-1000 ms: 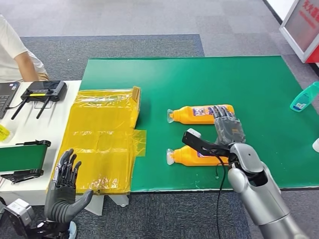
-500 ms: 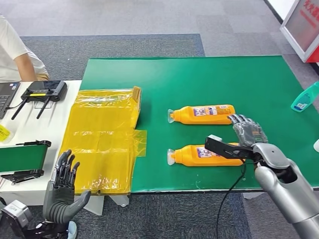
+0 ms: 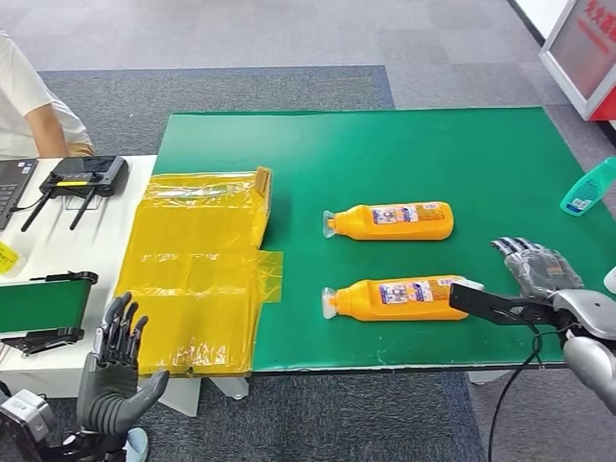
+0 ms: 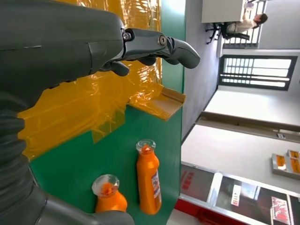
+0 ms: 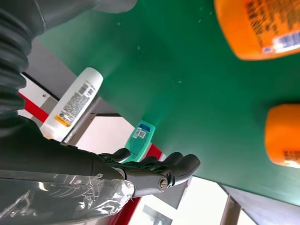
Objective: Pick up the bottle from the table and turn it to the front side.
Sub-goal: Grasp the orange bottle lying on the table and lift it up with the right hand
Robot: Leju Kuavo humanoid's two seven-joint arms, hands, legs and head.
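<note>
Head view: left hand [image 3: 116, 371] hangs released, fingers apart, at the desk's near edge. Two orange bottles [image 3: 396, 298] lie on green. Right hand [image 3: 541, 269], released, sits beside the nearer one; reaching sideways could roll it away.

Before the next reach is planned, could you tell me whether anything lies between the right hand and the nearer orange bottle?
Only the black bar at the right wrist does. The right hand is open beside the base end of the nearer orange bottle, with the bar reaching across the green mat between them. The farther orange bottle lies apart, further back.
</note>
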